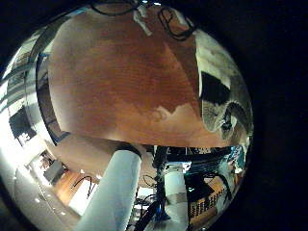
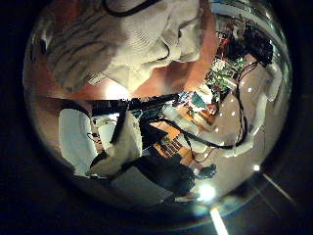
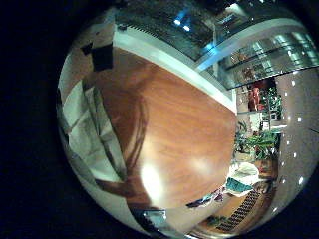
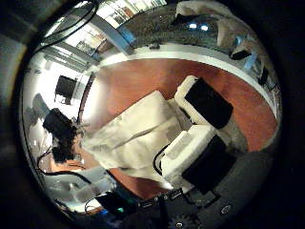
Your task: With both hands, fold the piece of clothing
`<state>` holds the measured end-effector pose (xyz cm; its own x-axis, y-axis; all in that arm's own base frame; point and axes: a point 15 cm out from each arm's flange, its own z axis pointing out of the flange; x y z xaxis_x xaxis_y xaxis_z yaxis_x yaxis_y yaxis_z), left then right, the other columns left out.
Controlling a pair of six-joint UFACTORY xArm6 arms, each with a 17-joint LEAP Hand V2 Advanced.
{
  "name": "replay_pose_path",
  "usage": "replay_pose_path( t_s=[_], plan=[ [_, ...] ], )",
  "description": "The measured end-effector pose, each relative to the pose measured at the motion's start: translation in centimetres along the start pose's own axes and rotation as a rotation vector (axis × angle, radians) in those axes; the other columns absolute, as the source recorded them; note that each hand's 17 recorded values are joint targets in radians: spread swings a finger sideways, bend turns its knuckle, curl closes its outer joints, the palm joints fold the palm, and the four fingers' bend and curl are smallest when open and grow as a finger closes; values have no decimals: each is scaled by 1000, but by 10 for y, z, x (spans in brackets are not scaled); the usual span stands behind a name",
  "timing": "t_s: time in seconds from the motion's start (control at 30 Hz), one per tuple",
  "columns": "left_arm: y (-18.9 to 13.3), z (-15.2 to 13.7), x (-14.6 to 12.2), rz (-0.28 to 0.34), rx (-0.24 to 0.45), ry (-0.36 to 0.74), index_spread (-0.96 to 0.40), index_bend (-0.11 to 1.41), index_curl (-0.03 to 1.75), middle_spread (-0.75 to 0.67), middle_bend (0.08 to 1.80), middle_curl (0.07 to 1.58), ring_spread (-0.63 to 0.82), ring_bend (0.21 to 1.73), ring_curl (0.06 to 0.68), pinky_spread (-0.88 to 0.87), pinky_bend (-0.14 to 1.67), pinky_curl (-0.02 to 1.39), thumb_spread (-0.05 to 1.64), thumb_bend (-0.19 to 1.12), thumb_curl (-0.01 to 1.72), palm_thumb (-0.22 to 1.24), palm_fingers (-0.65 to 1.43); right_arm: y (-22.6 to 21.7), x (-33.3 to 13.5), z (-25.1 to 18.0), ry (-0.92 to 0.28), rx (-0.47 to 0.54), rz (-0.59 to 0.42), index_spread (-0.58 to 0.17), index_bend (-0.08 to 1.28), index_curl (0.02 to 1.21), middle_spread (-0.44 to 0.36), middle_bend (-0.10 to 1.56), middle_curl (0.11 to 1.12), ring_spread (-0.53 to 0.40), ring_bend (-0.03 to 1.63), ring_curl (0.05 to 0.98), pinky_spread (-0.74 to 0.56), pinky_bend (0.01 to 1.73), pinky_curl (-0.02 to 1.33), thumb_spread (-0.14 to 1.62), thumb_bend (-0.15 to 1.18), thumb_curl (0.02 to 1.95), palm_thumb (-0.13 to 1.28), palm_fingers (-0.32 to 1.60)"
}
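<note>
- Left hand: the garment fills much of the thumb-side palm view, so it is close against this palm. The cloth is bunched and creased there. Whether the fingers pinch it or only rest by it cannot be told.
- Left hand, little-finger side: mostly bare table, with one end of the garment at the margin of the view, up off the tabletop.
- Garment, overall: is up above the table as a long, narrow strip between the two hands. Layered panels and straight creases show on it. Judged partly folded, with the sides probably already turned in.
- Right hand: fingers stretched out, fairly straight, over the near end of the strip, not curled round the cloth.
- A hand shows at the strip's far end. Which hand it is cannot be confirmed.
- Remaining, as judged: bringing one end over the other, then flattening the result. The strip is not yet halved along its length.
</note>
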<state>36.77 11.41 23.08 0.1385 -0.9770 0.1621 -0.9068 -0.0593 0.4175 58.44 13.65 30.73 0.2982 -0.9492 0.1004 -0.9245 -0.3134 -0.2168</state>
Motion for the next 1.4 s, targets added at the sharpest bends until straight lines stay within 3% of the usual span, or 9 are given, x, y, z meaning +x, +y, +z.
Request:
replay_pose_path(
  t_s=[0.13, 0.27, 0.43, 0.73, 1.03, 1.23, 1.4],
  plan=[
    [1, -11, -1, -1, 30, -8, -60, 176, 591, 218, 169, 476, 86, 885, 387, -10, 451, 810, 1193, -21, 356, 396, -40, 31, -9, 4, -5, -100, -78, -476, 491, 621, -245, 726, 546, -227, 1042, 460, -47, 698, 648, 1442, -20, 404, 683, 192],
    [6, -22, 0, -1, 59, -15, -48, 178, 542, 244, 163, 430, 155, 843, 360, 146, 409, 748, 1189, -22, 348, 380, -25, 56, -22, 19, -20, -207, -152, -460, 429, 563, -253, 648, 496, -160, 898, 392, 148, 621, 573, 1438, -26, 365, 594, 82],
    [13, -35, 3, 5, 96, -25, -42, 182, 498, 261, 166, 386, 208, 804, 334, 279, 381, 678, 1190, -18, 344, 376, -6, 75, -27, 53, -31, -313, -197, -434, 309, 487, -256, 537, 436, -58, 762, 333, 283, 569, 508, 1402, -34, 320, 455, -11],
    [41, -25, 13, 34, 65, -28, -39, 182, 447, 258, 168, 334, 244, 778, 308, 365, 369, 585, 1194, -18, 337, 371, 20, 113, -48, 116, -56, -517, -270, -421, 183, 404, -173, 357, 363, 53, 574, 260, 346, 467, 415, 1280, -30, 269, 283, 3],
    [51, -12, 30, 72, 41, -42, -44, 177, 412, 249, 169, 306, 256, 768, 292, 376, 380, 526, 1195, -18, 333, 370, 37, 134, -47, 151, -69, -609, -298, -428, 189, 370, -198, 290, 344, 86, 460, 228, 347, 381, 358, 1244, -20, 247, 205, 73],
    [46, -12, 38, 89, 42, -45, -49, 179, 398, 248, 171, 297, 260, 764, 284, 376, 387, 502, 1193, -17, 329, 369, 46, 145, -11, 146, -17, -660, -285, -429, 193, 368, -194, 278, 343, 91, 388, 214, 345, 326, 334, 1234, -24, 240, 160, 118],
    [40, -10, 47, 107, 31, -52, -50, 179, 389, 247, 170, 290, 261, 761, 277, 374, 395, 479, 1193, -18, 326, 371, 50, 171, 38, 138, -3, -726, -211, -423, 184, 361, -167, 258, 343, 103, 325, 208, 349, 280, 319, 1231, -21, 231, 122, 131]
  ],
)
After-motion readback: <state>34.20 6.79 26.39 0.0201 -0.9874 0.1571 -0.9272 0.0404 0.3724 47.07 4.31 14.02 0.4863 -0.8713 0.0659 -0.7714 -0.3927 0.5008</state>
